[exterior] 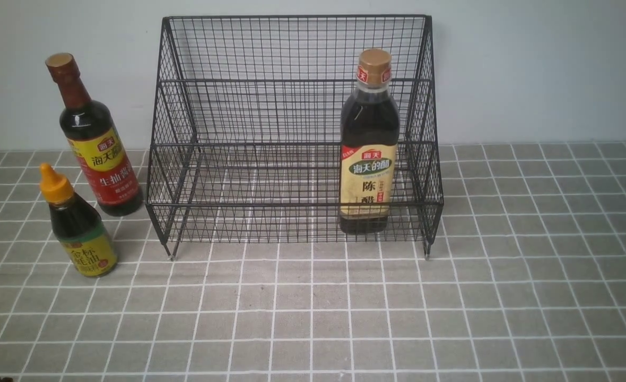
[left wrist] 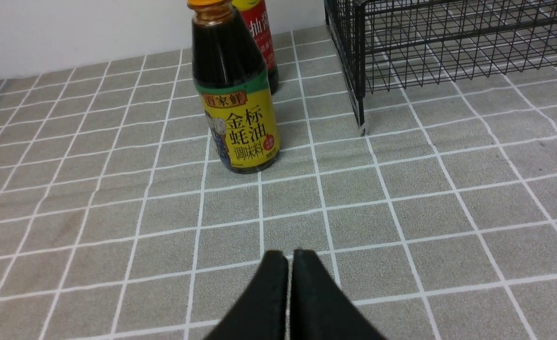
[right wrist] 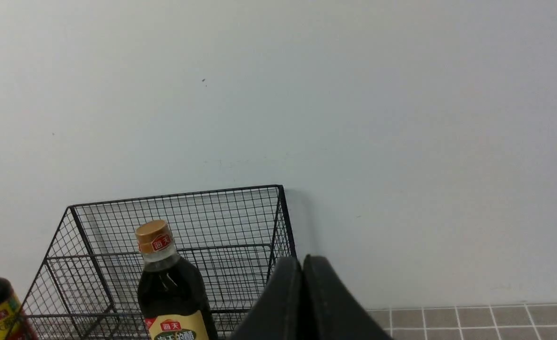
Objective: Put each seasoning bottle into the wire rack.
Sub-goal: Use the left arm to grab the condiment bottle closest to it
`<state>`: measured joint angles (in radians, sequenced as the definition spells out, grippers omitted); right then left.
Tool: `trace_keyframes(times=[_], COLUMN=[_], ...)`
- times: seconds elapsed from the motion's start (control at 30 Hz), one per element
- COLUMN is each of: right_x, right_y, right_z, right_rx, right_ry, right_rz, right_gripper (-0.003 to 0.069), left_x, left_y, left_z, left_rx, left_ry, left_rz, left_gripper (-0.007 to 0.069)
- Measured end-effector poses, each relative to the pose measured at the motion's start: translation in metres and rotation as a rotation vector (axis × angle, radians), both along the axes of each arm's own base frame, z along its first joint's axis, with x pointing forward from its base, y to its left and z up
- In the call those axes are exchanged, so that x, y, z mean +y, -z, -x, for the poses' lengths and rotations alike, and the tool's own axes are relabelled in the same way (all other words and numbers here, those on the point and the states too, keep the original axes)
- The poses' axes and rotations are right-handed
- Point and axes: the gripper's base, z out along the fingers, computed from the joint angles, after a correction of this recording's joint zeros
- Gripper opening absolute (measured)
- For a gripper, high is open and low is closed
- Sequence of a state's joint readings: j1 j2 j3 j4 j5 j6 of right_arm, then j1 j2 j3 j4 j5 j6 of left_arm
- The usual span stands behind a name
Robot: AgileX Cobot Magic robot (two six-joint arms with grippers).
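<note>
One down, two to go. The beige bottle (exterior: 368,159) stands upright in the rack's (exterior: 292,81) lower tier, tucked into the right end, which looks like a sensible spot since it leaves the middle and left free for the others. The tall bottle (exterior: 93,138) and short bottle (exterior: 77,228) stand on the tabletop (exterior: 345,318) just left of the rack, the short one nearer the robot. The left gripper (left wrist: 290,288) has its jaws pressed together with nothing in them, low over the tabletop and facing the short bottle — probably the next pick, as it's on that arm's side. The right gripper (right wrist: 302,297) is pinched together and empty too, up high and aimed at the wall (right wrist: 401,118) beside the rack.
</note>
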<state>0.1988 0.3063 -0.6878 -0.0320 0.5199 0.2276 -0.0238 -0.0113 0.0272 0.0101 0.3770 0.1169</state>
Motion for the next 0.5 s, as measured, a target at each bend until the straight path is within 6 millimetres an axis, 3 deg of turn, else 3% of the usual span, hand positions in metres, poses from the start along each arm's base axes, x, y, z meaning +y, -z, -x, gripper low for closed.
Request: trace_keyframes(times=[0.23, 0.43, 0.47, 0.5], right_x=[-0.001, -0.012, -0.012, -0.014], right_y=[0.048, 0.122, 0.125, 0.152], right_z=[-0.008, -0.004, -0.004, -0.002], right_rx=[0.032, 0.138, 0.139, 0.157], right_ry=[0.04, 0.217, 0.217, 0.252], right_rz=[0.182, 0.203, 0.205, 0.224], right_gripper=[-0.001, -0.001, -0.001, -0.001], left_x=[0.0, 0.0, 0.0, 0.0], left_y=[0.0, 0.0, 0.0, 0.0], left_z=[0.0, 0.0, 0.0, 0.0], left_rx=[0.0, 0.0, 0.0, 0.0], left_ry=[0.0, 0.0, 0.0, 0.0], left_rz=[0.0, 0.0, 0.0, 0.0], left_gripper=[-0.0007, -0.0007, -0.0007, -0.0007])
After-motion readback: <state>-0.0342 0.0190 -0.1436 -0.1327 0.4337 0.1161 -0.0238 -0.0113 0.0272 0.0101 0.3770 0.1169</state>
